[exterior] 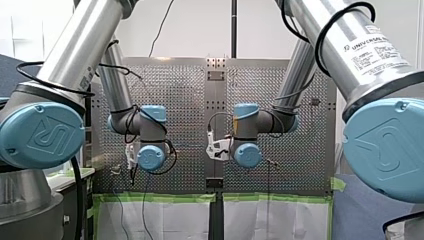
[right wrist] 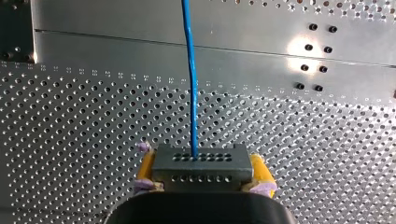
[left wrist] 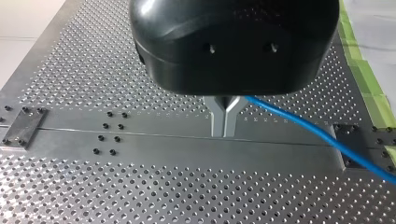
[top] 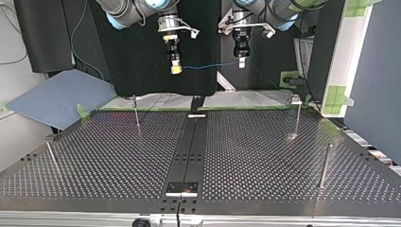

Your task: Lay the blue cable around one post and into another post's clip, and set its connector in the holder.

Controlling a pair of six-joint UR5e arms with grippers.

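High above the plate's far edge in the top view, my right gripper (top: 175, 70) and my left gripper (top: 241, 64) hang side by side, with the blue cable (top: 208, 66) stretched between them. In the right wrist view the yellow pads (right wrist: 259, 173) of my right gripper (right wrist: 201, 161) are shut on a grey connector block (right wrist: 201, 171); the cable (right wrist: 191, 84) leaves it straight ahead. My left gripper (left wrist: 224, 122) has its metal fingers shut on the cable (left wrist: 303, 123), which trails off to one side over the plate.
Thin posts stand on the perforated table (top: 265, 156): one at the far left (top: 136, 113), one with a clip on top at the far right (top: 297, 116), a thicker one at the near right (top: 325, 165). A small bolted plate (top: 181, 187) sits on the near centre strip.
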